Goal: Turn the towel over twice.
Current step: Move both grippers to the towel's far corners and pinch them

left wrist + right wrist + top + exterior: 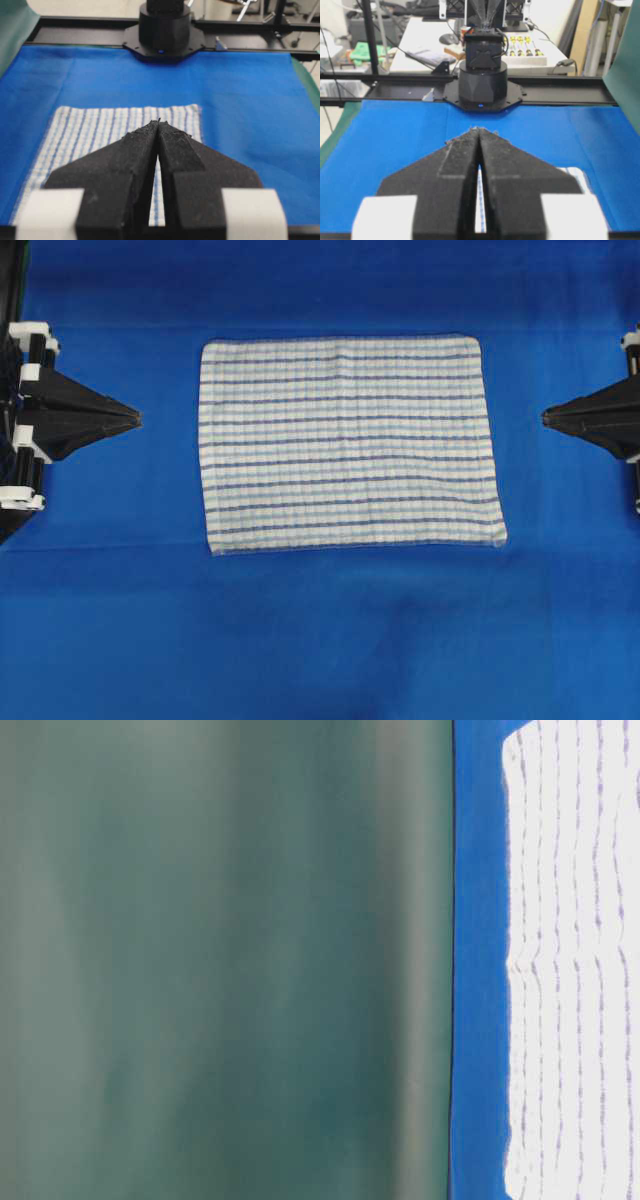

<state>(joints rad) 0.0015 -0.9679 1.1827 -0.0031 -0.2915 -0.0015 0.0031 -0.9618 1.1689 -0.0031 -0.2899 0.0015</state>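
The towel (350, 443), white with dark-blue and light-blue stripes, lies spread flat on the blue table covering (320, 640) in the middle of the overhead view. It also shows as a bright striped cloth (570, 960) in the table-level view. My left gripper (135, 417) hovers off the towel's left edge, tips pressed together and holding nothing. My right gripper (546, 418) hovers off its right edge, also shut and empty. In the left wrist view the shut tips (158, 121) stand over the towel (90, 135). In the right wrist view the shut tips (479, 130) hang above the blue covering, with a towel corner (577, 176) low at right.
The opposite arm's black base (164, 30) stands at the far end of the covering in the left wrist view, and likewise a black base (482, 85) in the right wrist view. A green backdrop (220, 960) rises behind the table. A cluttered bench (470, 40) lies beyond.
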